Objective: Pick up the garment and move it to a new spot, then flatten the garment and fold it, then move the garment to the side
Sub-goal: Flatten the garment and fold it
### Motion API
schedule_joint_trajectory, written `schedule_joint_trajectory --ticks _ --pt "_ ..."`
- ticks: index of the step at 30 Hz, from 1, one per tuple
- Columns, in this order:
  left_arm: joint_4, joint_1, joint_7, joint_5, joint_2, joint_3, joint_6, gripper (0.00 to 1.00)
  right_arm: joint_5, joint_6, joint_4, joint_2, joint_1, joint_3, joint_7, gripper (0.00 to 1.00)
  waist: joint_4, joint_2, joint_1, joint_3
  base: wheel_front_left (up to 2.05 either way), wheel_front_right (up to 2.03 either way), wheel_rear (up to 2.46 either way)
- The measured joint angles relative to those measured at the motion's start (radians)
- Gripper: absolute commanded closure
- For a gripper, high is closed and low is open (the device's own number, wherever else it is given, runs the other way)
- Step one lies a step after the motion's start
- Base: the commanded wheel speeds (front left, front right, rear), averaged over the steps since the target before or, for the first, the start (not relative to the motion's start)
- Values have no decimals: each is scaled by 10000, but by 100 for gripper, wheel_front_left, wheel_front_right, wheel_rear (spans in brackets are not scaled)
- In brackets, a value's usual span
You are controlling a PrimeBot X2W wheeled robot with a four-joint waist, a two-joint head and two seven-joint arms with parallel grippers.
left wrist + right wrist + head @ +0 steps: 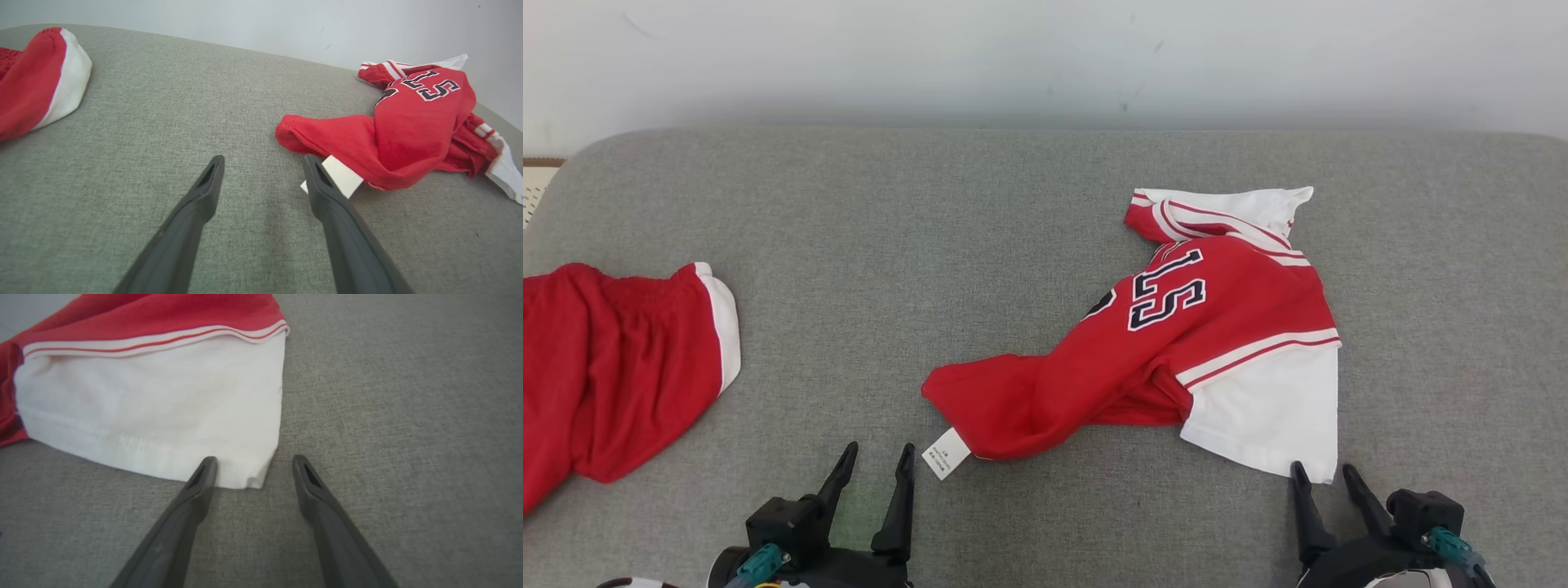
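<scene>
Far L, cloth [613, 359] cut off, jersey [1176, 343] bunched

Looks like a plain indoor room, home or lab hard to tell. Grey upholstered surface [1013, 204] backed by a bare white wall [1045, 57] at twelve o'clock. Red jersey [1217, 343] at two, red shorts [621, 367] at nine.
</scene>
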Motion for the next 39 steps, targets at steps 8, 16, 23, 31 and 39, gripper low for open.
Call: schedule_joint_trajectory --ticks 8,16,23,31,39 --pt "0 12 0 0 2 2 -4 0 328 8 326 127 -74 -38 -38 100 49 0 0 -5 0 0 0" --pt "-15 21 0 13 2 207 -8 0 401 12 -211 -13 98 -571 21 100 -101 0 1 -14 0 0 0" --pt "-63 -52 0 -79 4 303 -96 0 316 10 -550 -454 732 -1118 23 100 -488 0 0 -33 0 0 0" --pt "274 -322 0 -476 4 173 -366 0 224 10 -686 -525 788 -1306 23 100 -910 1 0 47 0 0 0" --pt "1124 -690 0 -598 0 -15 -802 0 88 10 -690 -533 728 -1361 23 100 -1078 1 1 140 0 0 0"
